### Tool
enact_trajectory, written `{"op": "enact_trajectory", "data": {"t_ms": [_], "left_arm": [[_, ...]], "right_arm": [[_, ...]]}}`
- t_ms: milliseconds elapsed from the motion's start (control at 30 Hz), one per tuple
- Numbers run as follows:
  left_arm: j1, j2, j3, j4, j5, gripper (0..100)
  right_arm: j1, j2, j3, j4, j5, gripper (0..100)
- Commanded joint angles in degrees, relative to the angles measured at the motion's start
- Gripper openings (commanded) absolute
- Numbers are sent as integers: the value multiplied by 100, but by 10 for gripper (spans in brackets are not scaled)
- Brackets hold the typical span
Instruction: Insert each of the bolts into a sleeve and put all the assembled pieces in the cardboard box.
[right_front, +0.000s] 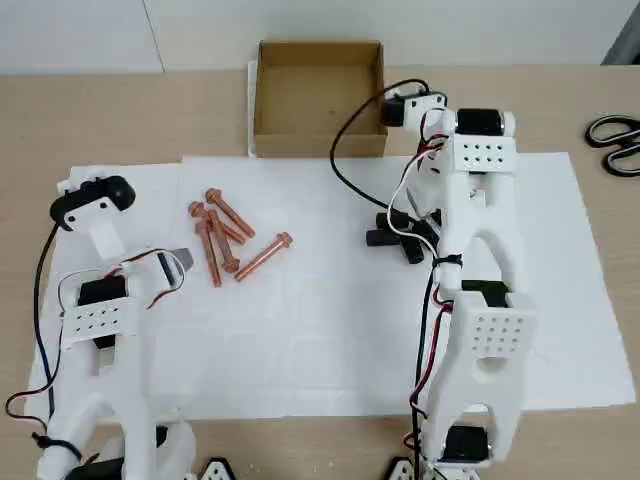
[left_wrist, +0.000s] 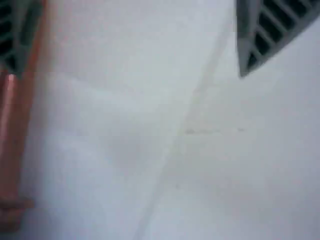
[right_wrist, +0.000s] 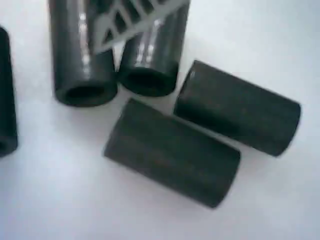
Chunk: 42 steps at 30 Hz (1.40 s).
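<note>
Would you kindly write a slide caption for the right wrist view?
Five black sleeves clustered on the white paper beneath the right wrist camera.

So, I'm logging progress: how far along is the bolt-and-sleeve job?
Nothing done: the cardboard box is empty. In hand: the left tool, open, sits beside one bolt, gripping nothing. Remaining: the bolts lie loose on the paper, the sleeves unfilled.

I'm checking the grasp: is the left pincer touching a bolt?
Cannot tell. Left wrist view: a bolt lies right beside one finger of the open left pincer, with neither contact nor gap plainly visible.
</note>
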Motion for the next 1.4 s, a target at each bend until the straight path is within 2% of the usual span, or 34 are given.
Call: {"op": "enact_trajectory", "data": {"t_ms": [0,1000,1067,1167,1267,1367], "left_arm": [[0,-26,-22,-132,9,262],[0,-26,-13,-132,9,262],[0,-26,-13,-132,9,262],[0,-26,-13,-132,9,262],[0,-26,-13,-132,9,262],[0,-26,-13,-132,9,262]], "right_arm": [[13,-48,-308,75,246,156],[303,1429,-308,-725,387,153],[303,1420,-308,-734,387,118],[312,1402,-413,-699,378,0],[365,1393,-607,-567,290,32],[426,1305,-1240,-92,193,9]]}}
